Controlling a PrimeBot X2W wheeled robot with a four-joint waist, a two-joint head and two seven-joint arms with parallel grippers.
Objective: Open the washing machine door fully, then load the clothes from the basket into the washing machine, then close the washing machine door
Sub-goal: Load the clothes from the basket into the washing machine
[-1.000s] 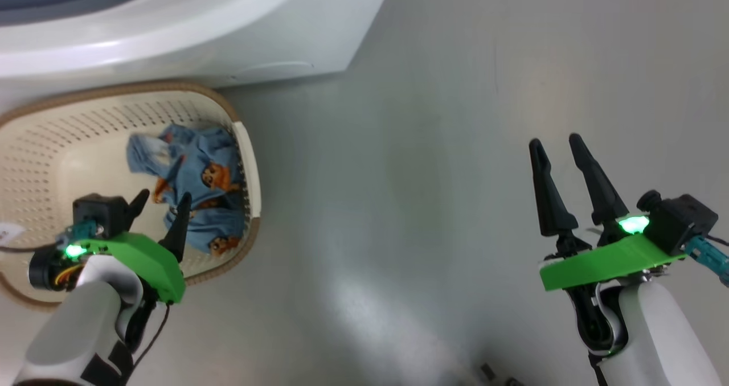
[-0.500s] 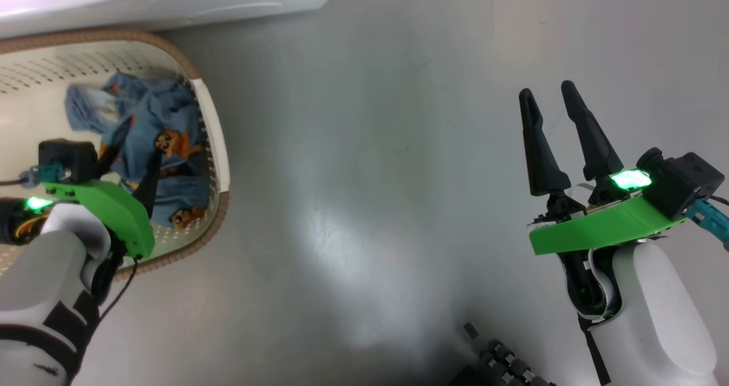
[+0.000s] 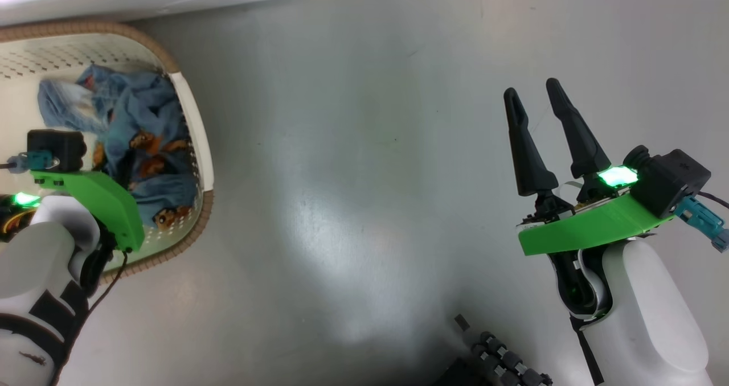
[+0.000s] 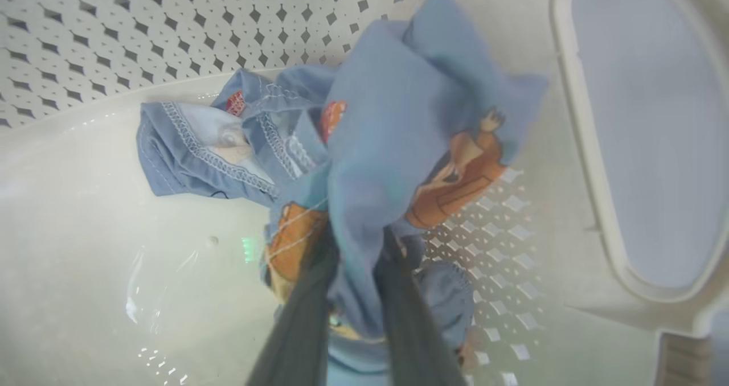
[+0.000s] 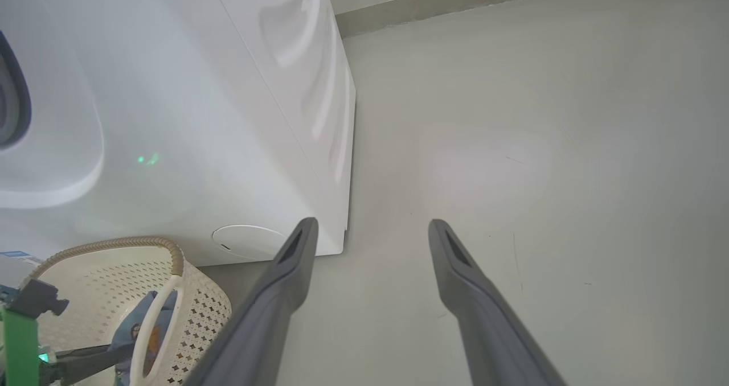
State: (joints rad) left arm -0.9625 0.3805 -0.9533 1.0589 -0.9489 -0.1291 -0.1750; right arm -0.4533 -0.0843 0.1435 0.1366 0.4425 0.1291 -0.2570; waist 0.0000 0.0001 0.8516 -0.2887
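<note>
Blue crumpled clothes (image 4: 393,147), perforated cream basket (image 4: 114,27)

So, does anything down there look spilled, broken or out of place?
Nothing stands out. The clothes are just a crumpled heap inside the basket, pinched between the left jaws; nothing has spilled onto the floor.

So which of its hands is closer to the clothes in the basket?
Left. The left hand is inside the basket, pinching the clothes; the right hand hangs open above bare floor, off to the side.
</note>
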